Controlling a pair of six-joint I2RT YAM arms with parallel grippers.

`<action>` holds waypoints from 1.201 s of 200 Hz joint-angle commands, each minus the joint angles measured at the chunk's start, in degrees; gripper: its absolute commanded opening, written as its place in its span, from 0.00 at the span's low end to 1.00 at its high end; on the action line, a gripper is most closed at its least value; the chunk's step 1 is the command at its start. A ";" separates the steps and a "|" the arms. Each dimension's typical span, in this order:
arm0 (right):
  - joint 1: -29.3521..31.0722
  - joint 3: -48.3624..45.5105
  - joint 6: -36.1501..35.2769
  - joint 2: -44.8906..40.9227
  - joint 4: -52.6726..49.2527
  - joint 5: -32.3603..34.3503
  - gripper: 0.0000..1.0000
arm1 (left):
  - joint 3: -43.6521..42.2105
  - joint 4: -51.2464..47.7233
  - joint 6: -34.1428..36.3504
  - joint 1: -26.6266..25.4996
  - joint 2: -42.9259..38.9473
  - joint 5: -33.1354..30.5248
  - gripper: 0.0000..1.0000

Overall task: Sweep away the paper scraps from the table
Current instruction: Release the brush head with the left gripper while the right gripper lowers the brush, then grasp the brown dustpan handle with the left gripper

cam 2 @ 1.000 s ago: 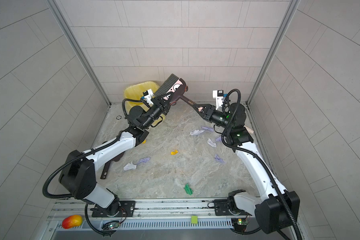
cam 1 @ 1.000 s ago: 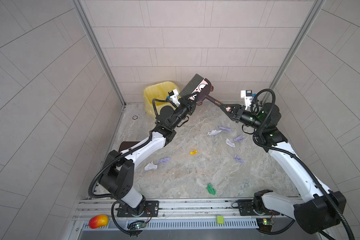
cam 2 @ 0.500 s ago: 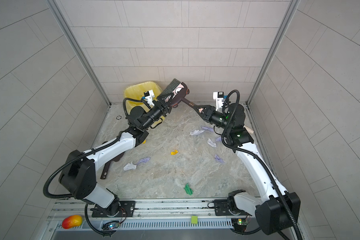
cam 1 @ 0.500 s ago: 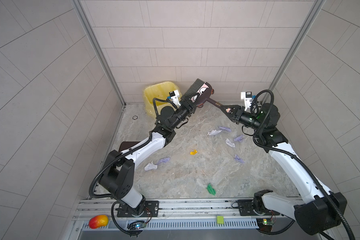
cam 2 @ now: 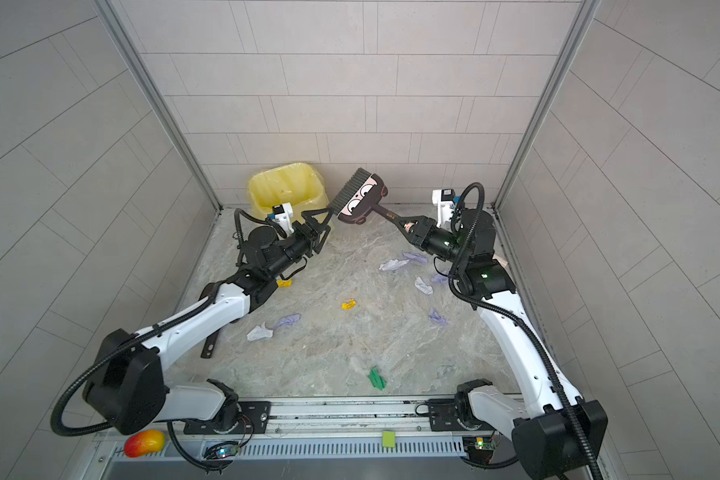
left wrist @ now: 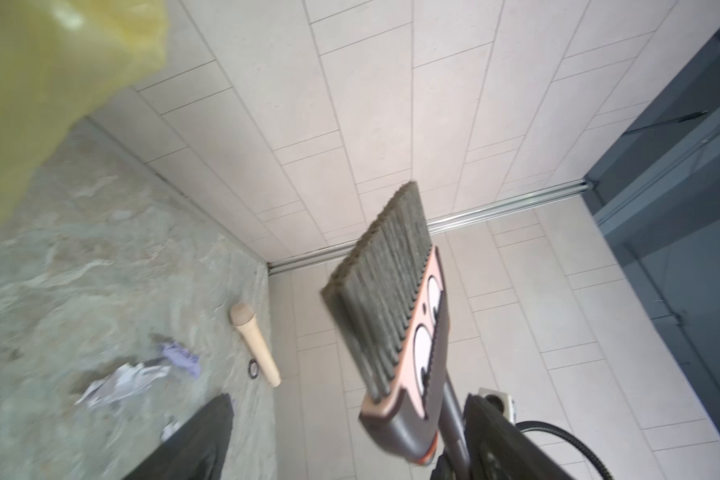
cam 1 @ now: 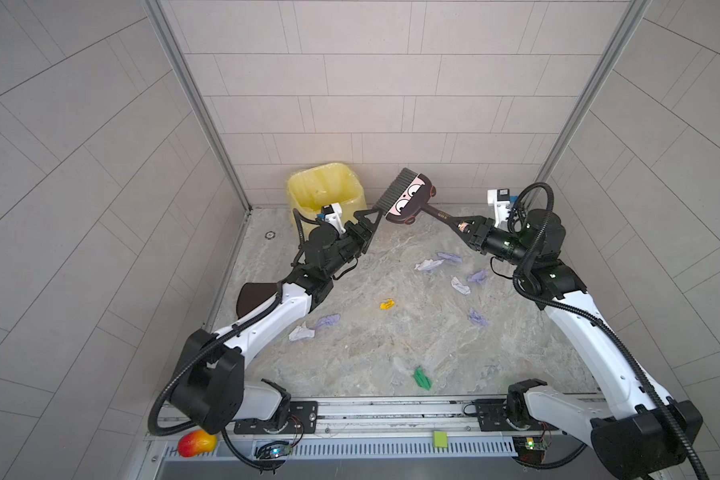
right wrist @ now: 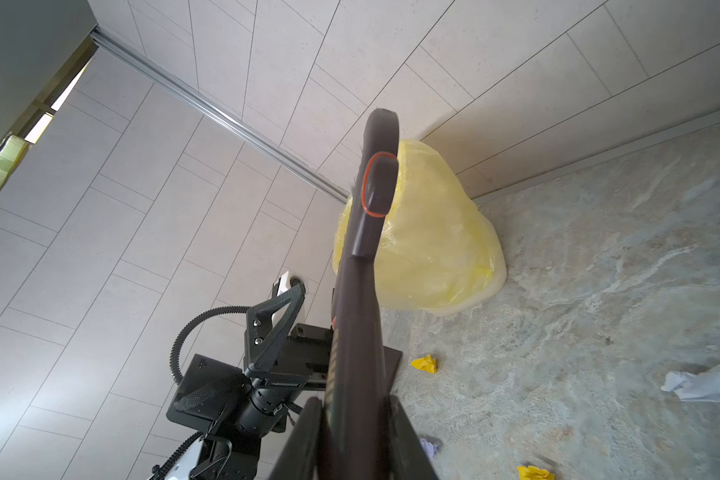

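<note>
At the back of the surface, right tool clamps the brush handle, head raised; left tool gapes empty beside the bristles. All paper scraps lie scattered, none swept yet.

— What closes the scene in?
— Pale beige walls of long rectangular tiles on the left, right and far sides, joined by silvery metal corner posts.
— And the light?
— Soft and even. Past a wall's edge, the left wrist view shows a dark blue-grey surface.
</note>
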 commanded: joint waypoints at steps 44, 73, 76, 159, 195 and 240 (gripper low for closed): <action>-4.30 -0.69 -7.21 -7.28 -9.93 -0.36 0.00 | 3.11 -51.52 17.05 0.08 -15.85 -15.19 0.95; -5.93 -1.77 -8.93 -9.19 -13.99 -1.13 0.00 | 7.69 -75.90 18.11 0.49 -18.34 -25.85 0.95; -6.07 -1.78 -9.11 -9.27 -14.44 -1.16 0.00 | 8.13 -77.91 17.86 0.74 -18.50 -26.72 0.95; -6.48 -3.33 -11.34 -9.67 -18.60 -1.95 0.00 | 1.21 -93.27 21.67 24.07 -25.71 -26.11 0.96; -6.36 -2.26 -11.33 -8.46 -19.78 -2.11 0.00 | -2.07 -88.48 25.15 33.83 -21.73 -25.04 0.99; -5.49 -0.16 -12.34 -6.12 -21.81 -2.20 0.00 | -8.14 -83.52 26.61 45.22 -20.35 -22.73 0.99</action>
